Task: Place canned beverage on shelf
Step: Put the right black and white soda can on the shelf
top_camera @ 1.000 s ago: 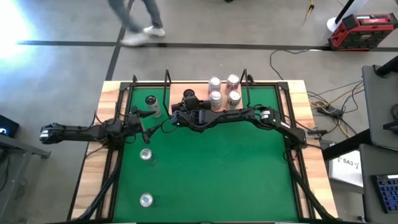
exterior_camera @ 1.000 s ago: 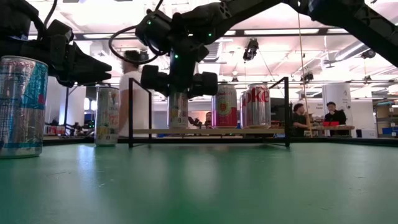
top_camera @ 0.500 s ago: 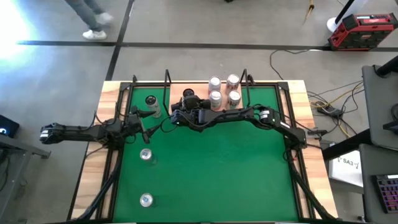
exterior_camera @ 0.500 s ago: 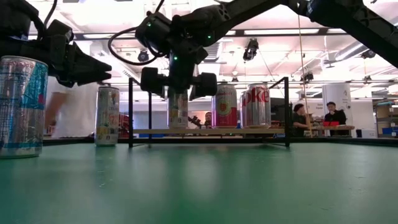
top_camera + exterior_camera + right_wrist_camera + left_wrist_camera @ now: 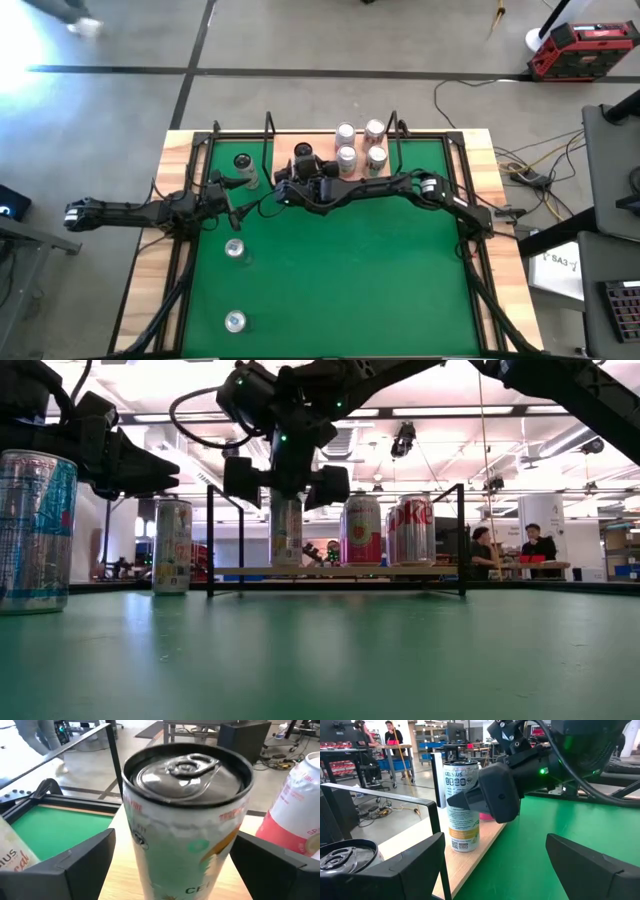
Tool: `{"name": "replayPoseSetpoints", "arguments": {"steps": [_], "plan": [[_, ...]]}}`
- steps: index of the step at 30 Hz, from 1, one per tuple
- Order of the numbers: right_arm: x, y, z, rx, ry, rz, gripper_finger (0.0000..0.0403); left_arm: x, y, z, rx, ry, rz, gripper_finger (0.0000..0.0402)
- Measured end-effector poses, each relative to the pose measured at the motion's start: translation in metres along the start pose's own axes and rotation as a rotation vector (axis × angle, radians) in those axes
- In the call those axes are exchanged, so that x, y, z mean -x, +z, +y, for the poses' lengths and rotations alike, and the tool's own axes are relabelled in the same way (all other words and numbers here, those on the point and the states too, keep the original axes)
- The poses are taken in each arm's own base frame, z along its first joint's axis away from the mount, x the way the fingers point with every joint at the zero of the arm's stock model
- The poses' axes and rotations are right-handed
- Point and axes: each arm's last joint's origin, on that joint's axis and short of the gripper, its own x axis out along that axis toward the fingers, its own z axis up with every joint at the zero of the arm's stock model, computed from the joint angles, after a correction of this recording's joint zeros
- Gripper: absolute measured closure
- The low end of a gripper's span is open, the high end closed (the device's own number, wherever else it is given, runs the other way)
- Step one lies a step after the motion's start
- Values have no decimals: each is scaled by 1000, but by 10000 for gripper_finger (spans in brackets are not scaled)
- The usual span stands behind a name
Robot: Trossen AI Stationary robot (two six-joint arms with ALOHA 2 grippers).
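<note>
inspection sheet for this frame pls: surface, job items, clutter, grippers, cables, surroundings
Surface: green mat inside a light-wood border.
Job's things: Celsius can upright on the shelf; four other cans stand there too.
Clutter: three loose cans on the table's left side.
Grippers: right gripper over the Celsius can, jaws open and apart from it; left gripper waits at the left, jaws open.
Cables: loose cables on the floor at right.
Surroundings: people in the room behind.

Can [image 5: 186, 815] base cut off by right wrist picture edge; right claw [image 5: 286, 482] hides can's top in low view.
</note>
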Motion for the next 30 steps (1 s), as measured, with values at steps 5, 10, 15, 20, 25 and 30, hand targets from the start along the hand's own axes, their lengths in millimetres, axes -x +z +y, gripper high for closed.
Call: {"name": "replayPoseSetpoints", "arguments": {"steps": [5, 10, 15, 20, 25, 30], "plan": [[5, 6, -3, 17, -5, 7, 34, 0, 0, 0, 1, 0, 0, 70], [9, 14, -7, 29, -6, 16, 34, 0, 0, 0, 0, 0, 1, 70], [16, 27, -12, 20, 11, 36, 34, 0, 0, 0, 0, 0, 1, 70], [20, 35, -15, 23, 26, 56, 34, 0, 0, 0, 0, 0, 1, 70], [28, 49, -21, 29, 49, 84, 34, 0, 0, 0, 0, 0, 1, 70], [36, 67, -31, 43, 82, 140, 34, 0, 0, 0, 0, 0, 2, 70]]}}
